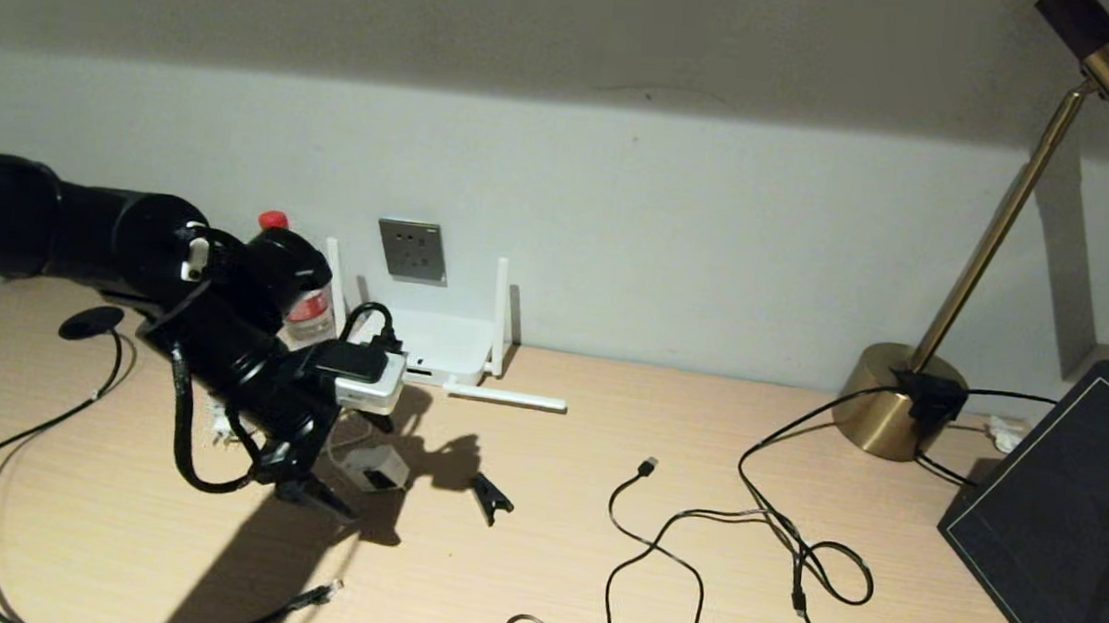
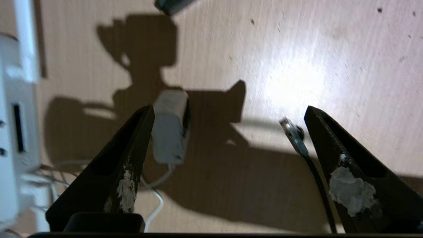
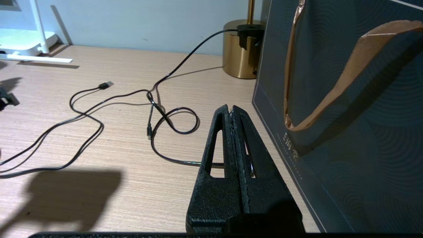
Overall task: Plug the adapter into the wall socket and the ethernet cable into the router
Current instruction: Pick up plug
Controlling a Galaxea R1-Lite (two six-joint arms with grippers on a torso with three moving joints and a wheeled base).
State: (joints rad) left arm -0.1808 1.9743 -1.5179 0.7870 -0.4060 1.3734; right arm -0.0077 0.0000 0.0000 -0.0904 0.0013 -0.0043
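Left gripper (image 2: pixel 231 112) spread wide low over the desk at lower left of the head view, adapter (image 2: pixel 170 127) against one finger, ethernet cable (image 2: pixel 292 134) tip by the other, router (image 1: pixel 446 347) under the wall socket (image 1: pixel 412 250) at upper centre; right gripper (image 3: pixel 232 110) pressed closed, empty.

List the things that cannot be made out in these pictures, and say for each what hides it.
- The router: in the head view the left arm covers its left part; its ports are too small to read.
- The adapter: partly behind the left hand in the head view; blurred in the left wrist view, so no prongs show.
- The ethernet cable: runs off the bottom edge of the head view.
- The right hand: outside the head view.
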